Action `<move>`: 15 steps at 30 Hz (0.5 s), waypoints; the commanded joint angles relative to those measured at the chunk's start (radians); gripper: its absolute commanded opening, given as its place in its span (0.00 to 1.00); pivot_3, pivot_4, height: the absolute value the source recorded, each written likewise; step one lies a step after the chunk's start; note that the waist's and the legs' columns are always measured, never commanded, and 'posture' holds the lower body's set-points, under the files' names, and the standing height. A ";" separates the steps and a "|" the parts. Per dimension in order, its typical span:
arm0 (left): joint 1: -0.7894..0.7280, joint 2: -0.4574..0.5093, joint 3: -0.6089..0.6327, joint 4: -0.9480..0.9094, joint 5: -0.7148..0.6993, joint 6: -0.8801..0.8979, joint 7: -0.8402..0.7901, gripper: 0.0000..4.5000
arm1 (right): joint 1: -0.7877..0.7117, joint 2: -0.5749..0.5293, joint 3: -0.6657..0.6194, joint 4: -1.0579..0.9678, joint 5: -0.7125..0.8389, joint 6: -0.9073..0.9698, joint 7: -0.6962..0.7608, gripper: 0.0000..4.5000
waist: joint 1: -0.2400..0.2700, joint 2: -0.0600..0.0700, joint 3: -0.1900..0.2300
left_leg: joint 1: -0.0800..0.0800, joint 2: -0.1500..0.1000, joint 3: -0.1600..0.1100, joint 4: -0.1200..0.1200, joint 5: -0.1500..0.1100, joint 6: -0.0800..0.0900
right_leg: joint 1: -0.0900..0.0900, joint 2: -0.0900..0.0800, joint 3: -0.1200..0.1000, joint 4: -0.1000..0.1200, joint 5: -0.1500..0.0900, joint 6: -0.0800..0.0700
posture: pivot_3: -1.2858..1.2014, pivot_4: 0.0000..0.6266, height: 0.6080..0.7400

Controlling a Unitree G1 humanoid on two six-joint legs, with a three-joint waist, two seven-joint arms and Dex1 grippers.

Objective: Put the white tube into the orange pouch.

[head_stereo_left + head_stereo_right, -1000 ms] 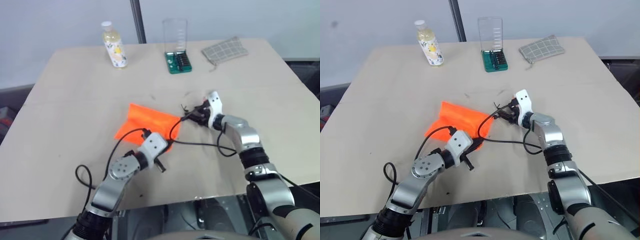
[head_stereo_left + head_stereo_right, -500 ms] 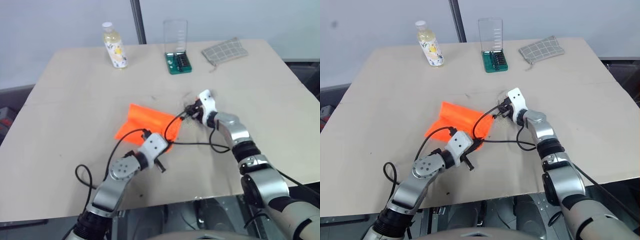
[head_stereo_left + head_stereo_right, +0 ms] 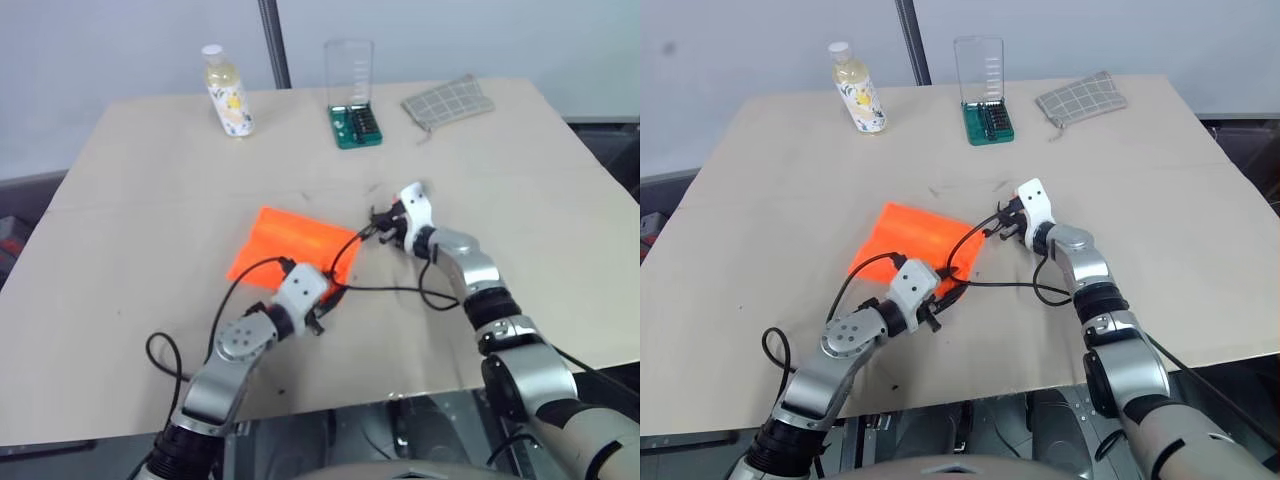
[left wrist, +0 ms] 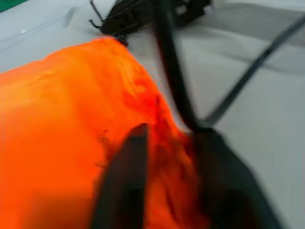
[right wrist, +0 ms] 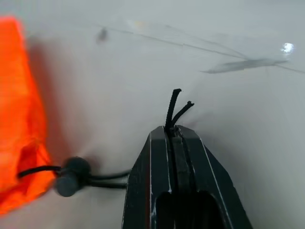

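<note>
The right gripper (image 5: 172, 131) has clamped the drawstring (image 5: 102, 180); the left gripper (image 4: 167, 143) spread over the orange pouch (image 3: 285, 247).

A bright neon-orange pouch (image 3: 912, 240) lies on a pale beige table (image 3: 770, 190). A thin black drawstring (image 5: 90, 180) with a dark grey round toggle (image 5: 71, 176) trails from the pouch. The left tool (image 4: 167, 181) has black fingers and a white housing; the right tool (image 5: 174, 136) is likewise black with a white housing. A clear bottle (image 3: 858, 88) holds pale yellow liquid under a white cap. A green case (image 3: 986, 117) has a transparent lid. A grey cloth pouch (image 3: 1082, 98) carries a light checked pattern.
</note>
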 commanded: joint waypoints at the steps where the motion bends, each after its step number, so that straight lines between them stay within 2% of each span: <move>1: 0.027 0.006 0.040 -0.071 -0.054 -0.026 -0.023 0.64 | -0.018 0.011 -0.053 -0.141 0.091 0.028 0.016 0.00 | 0.000 0.000 0.000 | 0.000 0.000 0.000 0.000 0.000 0.000 | 0.000 0.000 0.000 0.000 0.000 0.000 | 0.52 0.24 1.00; 3: 0.049 0.061 0.098 -0.120 -0.173 0.022 -0.124 0.64 | -0.023 0.011 -0.078 -0.248 0.156 0.083 0.028 0.00 | 0.000 0.000 0.000 | -0.001 0.001 0.000 0.000 0.000 0.000 | -0.001 0.000 0.000 0.000 0.000 0.000 | 0.52 0.24 1.00; 6: -0.032 0.139 0.257 -0.120 -0.327 0.112 -0.178 0.64 | -0.034 0.001 -0.096 -0.401 0.239 0.176 0.038 0.00 | 0.003 0.002 0.002 | -0.002 0.003 -0.002 0.000 0.000 0.000 | -0.001 0.000 -0.002 0.000 0.000 0.000 | 0.52 0.24 1.00; 8: -0.100 0.167 0.316 -0.093 -0.359 0.125 -0.174 0.64 | -0.038 -0.009 -0.089 -0.469 0.268 0.212 0.043 0.00 | 0.007 0.001 0.002 | -0.002 0.002 -0.004 0.000 0.000 0.000 | -0.001 0.000 -0.004 0.000 0.000 0.000 | 0.52 0.24 1.00; 11: -0.187 0.199 0.335 -0.050 -0.345 0.137 -0.166 0.64 | -0.049 -0.010 -0.097 -0.553 0.338 0.272 0.048 0.00 | 0.007 0.001 0.002 | -0.001 0.000 -0.004 0.001 0.000 0.000 | 0.001 0.000 -0.004 -0.001 0.000 0.000 | 0.52 0.24 1.00; 15: -0.329 0.156 0.308 -0.017 -0.354 0.106 -0.156 0.64 | -0.077 -0.020 -0.087 -0.653 0.406 0.335 0.050 0.00 | 0.006 0.001 0.002 | -0.002 -0.001 -0.002 0.001 0.000 0.000 | 0.000 0.000 -0.003 -0.001 0.000 0.000 | 0.52 0.24 1.00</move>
